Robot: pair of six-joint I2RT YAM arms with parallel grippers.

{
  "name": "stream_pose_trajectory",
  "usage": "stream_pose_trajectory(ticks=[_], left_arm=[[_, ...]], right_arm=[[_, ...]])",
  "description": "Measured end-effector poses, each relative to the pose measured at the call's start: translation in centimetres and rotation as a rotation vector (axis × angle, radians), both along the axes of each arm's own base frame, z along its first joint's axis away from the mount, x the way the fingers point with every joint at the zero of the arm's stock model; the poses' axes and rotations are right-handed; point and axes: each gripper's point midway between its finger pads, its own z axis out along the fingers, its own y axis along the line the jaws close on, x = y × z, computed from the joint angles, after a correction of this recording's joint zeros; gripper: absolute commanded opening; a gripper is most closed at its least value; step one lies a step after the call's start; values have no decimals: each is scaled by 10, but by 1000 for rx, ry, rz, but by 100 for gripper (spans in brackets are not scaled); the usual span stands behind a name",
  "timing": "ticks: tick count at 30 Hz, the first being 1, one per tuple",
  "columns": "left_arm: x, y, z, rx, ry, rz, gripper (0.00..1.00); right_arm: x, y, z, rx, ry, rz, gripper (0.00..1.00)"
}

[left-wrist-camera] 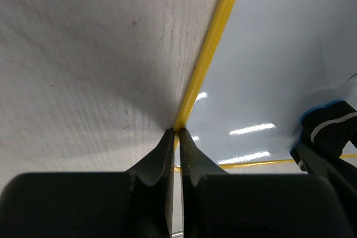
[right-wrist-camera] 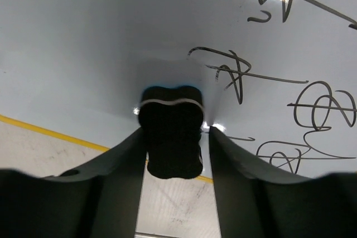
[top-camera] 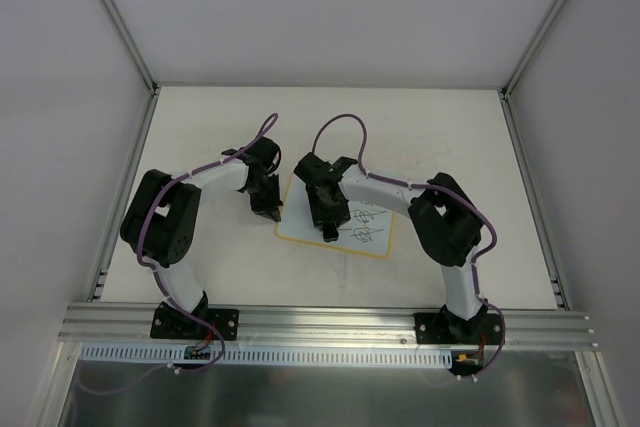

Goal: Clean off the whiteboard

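Centre of desk (top-camera: 450, 127): your right gripper (right-wrist-camera: 174, 132) is closing around a black eraser (right-wrist-camera: 170, 154) on the whiteboard (right-wrist-camera: 83, 54) beside scribbles (right-wrist-camera: 240, 76); your left gripper (left-wrist-camera: 177, 132) (jaws closed) touches its yellow rim (left-wrist-camera: 212, 43).

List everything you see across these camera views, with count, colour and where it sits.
whiteboard: one, white with yellow rim, table centre
scribbles: several, dark, on the board's right part
eraser: one, black, between the right hand's fingers
table: one, off-white, under everything
rail: one, silver, near edge
cables: two, purple, along the arms
left hand: one, black, shut, tips at the board's left rim
right hand: one, black, closing on the eraser
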Motion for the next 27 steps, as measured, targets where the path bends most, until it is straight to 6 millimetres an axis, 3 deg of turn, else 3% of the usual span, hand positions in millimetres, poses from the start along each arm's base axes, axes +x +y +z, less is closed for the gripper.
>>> stream_pose_trajectory(ticks=[5,8,13,22,27], left_arm=[[0,0,0,0,0,0,0],[0,0,0,0,0,0,0],[-1,0,-1,-2,0,0,0],[-3,-6,-1,-27,4,-8,0],[-4,-7,-1,-31,5,-9,0]], right_arm=[[1,-3,-5,-20,-3,2,12],[2,-5,-4,-25,-12,-2,4],[4,-19,-5,-19,-35,-29,0],[18,-82,-6,18,-41,-185,1],[24,-104,-6,20,-43,-245,0]])
